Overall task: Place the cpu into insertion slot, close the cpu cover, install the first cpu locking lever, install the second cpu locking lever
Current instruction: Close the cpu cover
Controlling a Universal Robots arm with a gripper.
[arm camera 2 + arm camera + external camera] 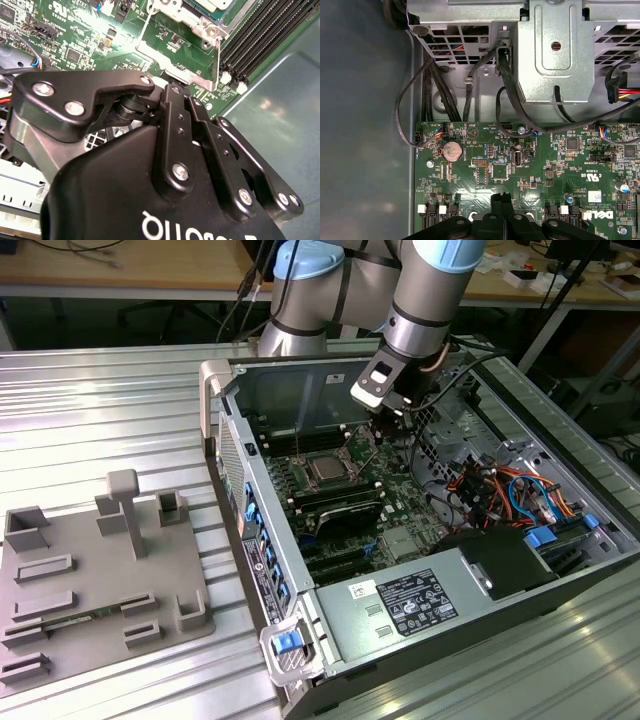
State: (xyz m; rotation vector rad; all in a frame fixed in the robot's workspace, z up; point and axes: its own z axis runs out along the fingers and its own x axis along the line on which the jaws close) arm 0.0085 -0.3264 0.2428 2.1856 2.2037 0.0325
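Inside the open computer case (260, 570) the cpu (325, 469) lies flat with its silver-grey top up in the insertion slot (343, 480) on the green motherboard. The cpu cover (196, 24), a silver frame, stands open beside it. A thin wire lever (142, 27) runs along the socket's edge. My gripper (388, 420) hangs just above the board on the socket's side toward the exterior view's right. In the first wrist view its black fingers (498, 200) stand pressed together over the board. Nothing shows between them.
Long black memory slots (260, 30) flank the socket. A grey power supply box (400, 605) fills the case's near end, and a drive cage (555, 50) with black cables stands beside the board. A grey fixture plate (100, 570) lies outside the case at the exterior view's left.
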